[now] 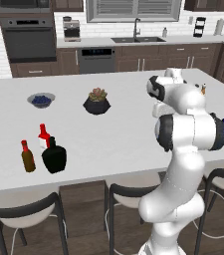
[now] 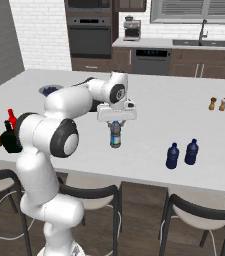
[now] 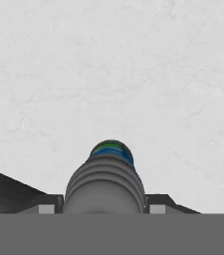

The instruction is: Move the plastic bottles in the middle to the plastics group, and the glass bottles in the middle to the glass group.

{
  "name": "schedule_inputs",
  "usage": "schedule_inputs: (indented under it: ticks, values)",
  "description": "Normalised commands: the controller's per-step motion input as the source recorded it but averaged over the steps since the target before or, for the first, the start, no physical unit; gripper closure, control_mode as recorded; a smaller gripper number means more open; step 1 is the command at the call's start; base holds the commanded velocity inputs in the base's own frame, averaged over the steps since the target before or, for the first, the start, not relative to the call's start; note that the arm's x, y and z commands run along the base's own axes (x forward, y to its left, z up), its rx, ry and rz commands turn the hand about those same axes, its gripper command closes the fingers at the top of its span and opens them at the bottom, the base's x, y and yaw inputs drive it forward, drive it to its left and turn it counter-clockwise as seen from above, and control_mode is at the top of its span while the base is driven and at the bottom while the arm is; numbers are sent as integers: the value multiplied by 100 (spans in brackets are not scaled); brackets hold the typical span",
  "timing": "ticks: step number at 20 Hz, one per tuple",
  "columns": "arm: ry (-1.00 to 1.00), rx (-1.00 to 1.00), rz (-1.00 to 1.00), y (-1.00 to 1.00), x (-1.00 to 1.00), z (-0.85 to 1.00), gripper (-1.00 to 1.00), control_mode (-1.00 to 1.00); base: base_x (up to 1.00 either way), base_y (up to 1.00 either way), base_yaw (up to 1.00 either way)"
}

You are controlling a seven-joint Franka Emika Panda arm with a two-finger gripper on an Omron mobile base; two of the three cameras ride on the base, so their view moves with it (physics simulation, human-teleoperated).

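My gripper (image 2: 115, 123) is shut on the clear plastic bottle (image 2: 115, 136) with a blue label, holding it upright by its top over the middle of the white counter (image 2: 149, 115). In the hand view the ribbed bottle (image 3: 105, 182) sits between the two fingertips (image 3: 158, 204). Two navy plastic bottles (image 2: 172, 156) (image 2: 191, 152) stand side by side near the counter's front right. At the left end the squat black glass bottle (image 1: 54, 155) stands close to the slim red bottle (image 1: 44, 137) and the brown bottle (image 1: 28, 156).
A bowl of blueberries (image 1: 41, 100) and a dark potted plant (image 1: 97, 101) sit further back on the counter. Salt and pepper shakers (image 2: 217, 104) stand at the far right. Stools (image 2: 91, 192) line the counter's near edge.
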Motion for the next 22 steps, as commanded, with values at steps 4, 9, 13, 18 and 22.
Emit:
schedule_inputs:
  ticks: [4, 9, 13, 18, 22]
  values:
    - [0, 0, -8, -55, -62, 29, 100, -100, 0, 0, 0]
    - [0, 0, -7, -58, -61, 24, 100, -100, 0, 0, 0]
    - [-1, 0, -5, -60, -67, 15, 100, -100, 0, 0, 0]
    - [0, -3, -7, -44, -72, 8, 100, -100, 0, 0, 0]
    - [10, -3, -8, -43, -54, 7, 100, -100, 0, 0, 0]
